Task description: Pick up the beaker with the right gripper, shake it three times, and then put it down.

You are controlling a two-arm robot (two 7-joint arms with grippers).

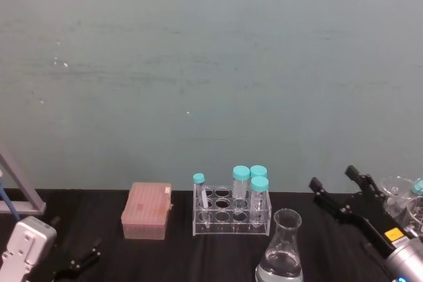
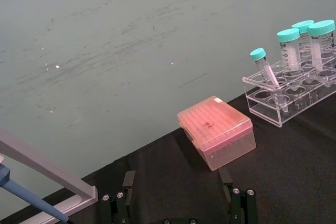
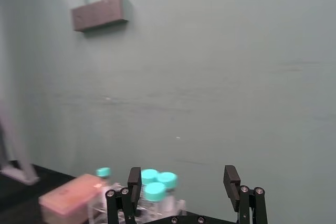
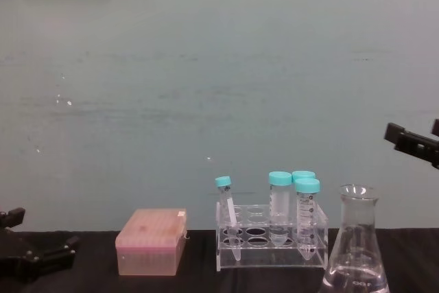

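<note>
The beaker (image 1: 280,250) is a clear conical flask holding a little clear liquid. It stands upright on the black table near the front, just right of the tube rack, and its rim and neck also show in the chest view (image 4: 357,245). My right gripper (image 1: 332,177) hovers open to the right of the flask, apart from it, with nothing between its fingers (image 3: 182,174); it enters the chest view at the right edge (image 4: 413,130). My left gripper (image 1: 74,261) rests open and empty low at the front left (image 2: 176,179) (image 4: 41,231).
A clear rack (image 1: 231,212) of teal-capped tubes (image 4: 282,204) stands behind and left of the flask. A pink tip box (image 1: 147,211) sits left of it. More glassware (image 1: 400,193) stands at the far right, and a pipette stand (image 2: 47,174) at the far left.
</note>
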